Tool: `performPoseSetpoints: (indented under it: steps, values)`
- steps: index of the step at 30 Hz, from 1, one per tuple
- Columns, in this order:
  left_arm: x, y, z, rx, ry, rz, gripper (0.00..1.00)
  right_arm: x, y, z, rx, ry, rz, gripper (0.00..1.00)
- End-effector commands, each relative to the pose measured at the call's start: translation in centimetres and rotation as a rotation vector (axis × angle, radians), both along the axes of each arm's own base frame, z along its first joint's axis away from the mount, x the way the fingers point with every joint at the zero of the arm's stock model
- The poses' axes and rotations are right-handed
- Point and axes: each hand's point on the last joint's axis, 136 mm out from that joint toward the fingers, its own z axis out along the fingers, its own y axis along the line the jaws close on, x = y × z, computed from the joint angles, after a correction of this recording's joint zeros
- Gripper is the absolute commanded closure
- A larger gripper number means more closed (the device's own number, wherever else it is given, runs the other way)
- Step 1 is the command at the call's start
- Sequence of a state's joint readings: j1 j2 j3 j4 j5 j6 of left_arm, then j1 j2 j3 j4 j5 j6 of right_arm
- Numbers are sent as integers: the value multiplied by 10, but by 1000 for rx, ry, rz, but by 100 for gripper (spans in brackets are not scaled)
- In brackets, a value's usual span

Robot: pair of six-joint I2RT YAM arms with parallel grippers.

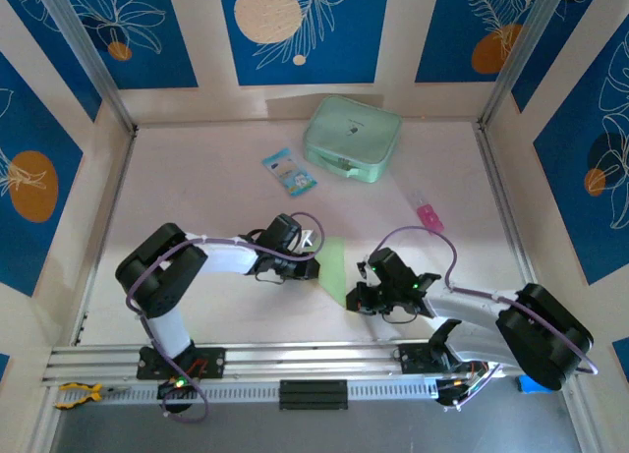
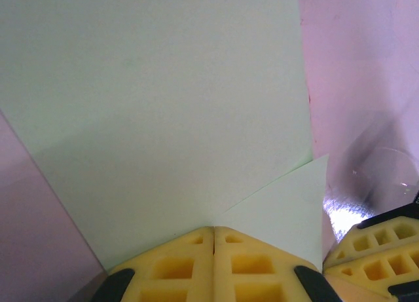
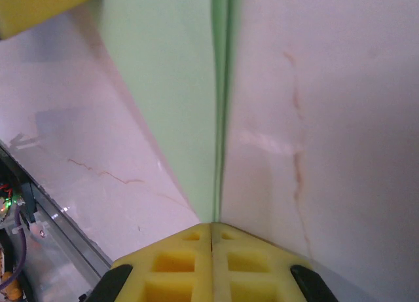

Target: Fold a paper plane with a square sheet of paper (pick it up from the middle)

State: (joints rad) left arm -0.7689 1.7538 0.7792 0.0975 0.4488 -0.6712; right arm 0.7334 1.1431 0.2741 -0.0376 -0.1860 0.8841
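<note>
Your top view's bright and even, soft shadows; wrist views look pinkish, paper soft-focus, glare on surface.

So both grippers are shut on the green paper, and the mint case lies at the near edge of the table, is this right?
No. The mint case lies at the far edge of the table, not the near one; the top view shows it. The rest is right: the left gripper and the right gripper are both shut on the green paper.

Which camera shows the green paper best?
The left wrist camera: the paper spreads broad there, with a triangular flap. From above it is just a small strip; the right wrist camera sees a narrow slice.
</note>
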Motion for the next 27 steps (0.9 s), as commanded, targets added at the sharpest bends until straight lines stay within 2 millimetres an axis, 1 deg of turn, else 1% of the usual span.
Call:
performPoseSetpoints:
  steps: [1,7,10,14,17,21,25,27]
  values:
    - [-11,22,-32,117,54,27,98,-10,-15,-5,-62,33,-21,95]
    - [-8,24,-23,80,48,110,98,1,-8,18,-45,-22,-13,94]
    - [-8,26,-20,62,45,173,98,9,-7,24,-64,-41,-20,92]
    - [-11,27,-12,54,14,227,97,18,-4,28,-76,-51,-39,83]
    - [-13,24,-2,52,-27,222,94,23,-1,29,-91,-51,-47,71]
    - [-11,25,13,45,-89,200,88,28,-5,29,-149,-52,-76,59]
    - [-7,30,26,56,-157,173,82,32,-11,32,-182,-59,-122,53]
    - [-5,31,30,52,-174,167,81,33,-12,35,-189,-60,-136,52]
